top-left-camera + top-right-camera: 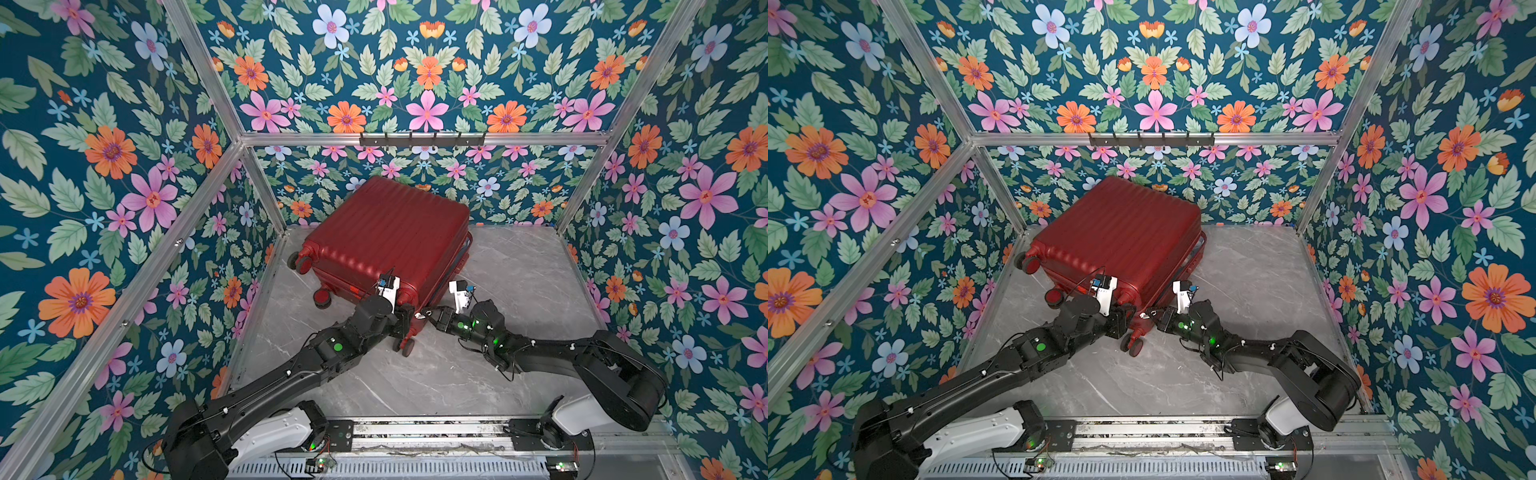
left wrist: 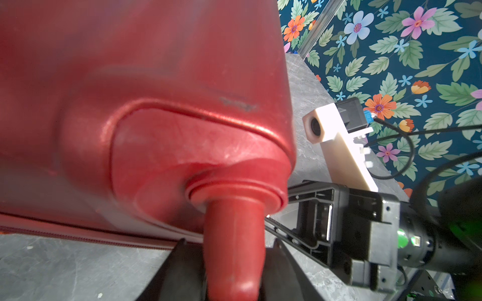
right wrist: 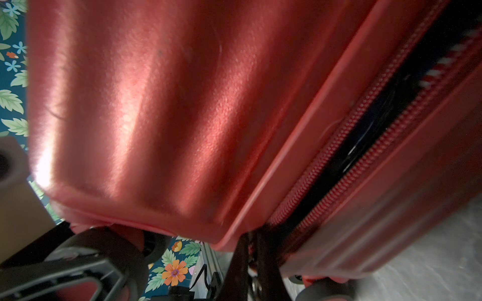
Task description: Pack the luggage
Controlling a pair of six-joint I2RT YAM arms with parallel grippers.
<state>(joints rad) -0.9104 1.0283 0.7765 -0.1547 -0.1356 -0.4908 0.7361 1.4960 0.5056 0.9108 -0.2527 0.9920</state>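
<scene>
In both top views the luggage (image 1: 386,241) lies lid-down on the grey marble tabletop (image 1: 519,291), with floral walls (image 1: 104,166) close around. The right gripper (image 1: 432,318) is pinched shut, apparently on the zipper pull (image 1: 419,316). In the left wrist view the left gripper (image 2: 229,242) clamps a caster stem (image 2: 234,221), which looks like a sound brace. In the right wrist view the zipper (image 3: 352,146) gapes, so a steady pull along its teeth seems best.

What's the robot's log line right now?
luggage: lying flat, zipper part open | left gripper: clamps wheel leg | right gripper: shut on zipper
</scene>
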